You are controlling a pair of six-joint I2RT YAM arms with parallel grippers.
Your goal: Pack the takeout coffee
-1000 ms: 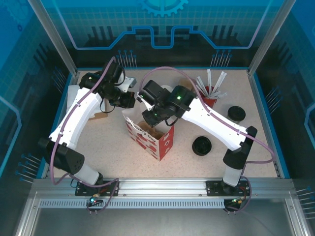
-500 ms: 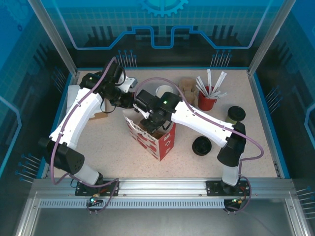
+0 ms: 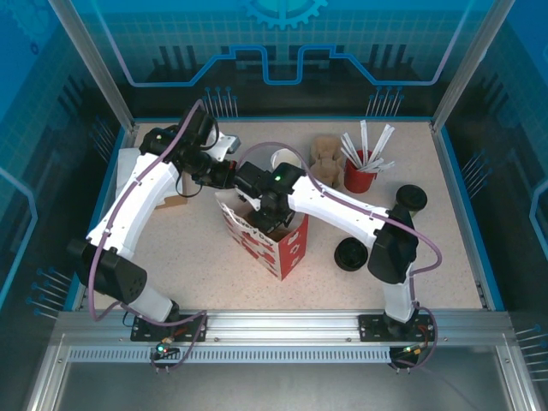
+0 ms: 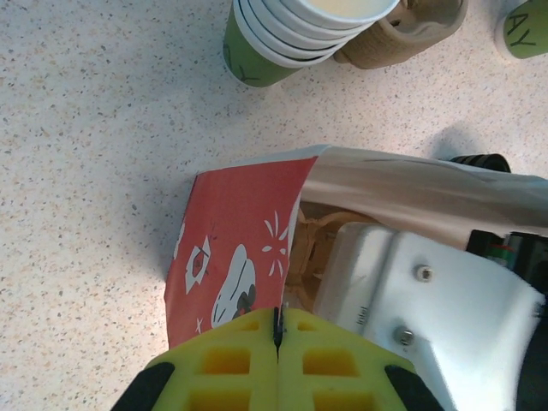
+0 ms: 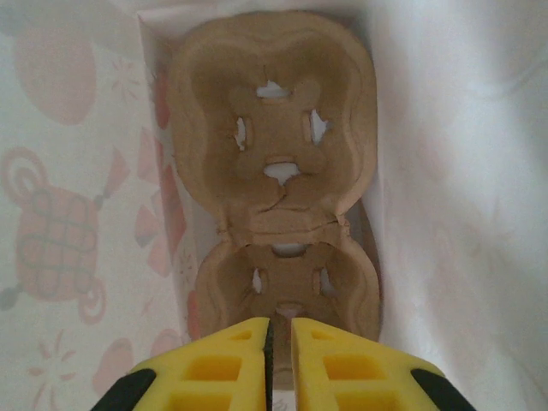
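Speckled desk (image 4: 86, 128) under blue-lit walls carries everything. The left end effector (image 4: 276, 318) has its fingers together, clamped on the rim of the one red paper bag (image 4: 240, 231), probably to hold the mouth wide. The right end effector (image 5: 278, 334), inside the bag, is nearly shut and empty above the near well of one two-well cup carrier (image 5: 274, 145), I think to seat it flat. One takeout coffee (image 3: 411, 199) stands at right centre of the top view, well apart from the bag. Around it are one stack of lidless cups (image 4: 300, 34), one pile of lids (image 3: 351, 254) and one red cup of stirrers (image 3: 360, 178).

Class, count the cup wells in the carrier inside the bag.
2 in the carrier: one well at the far end, one nearest the right tool, partly behind it.
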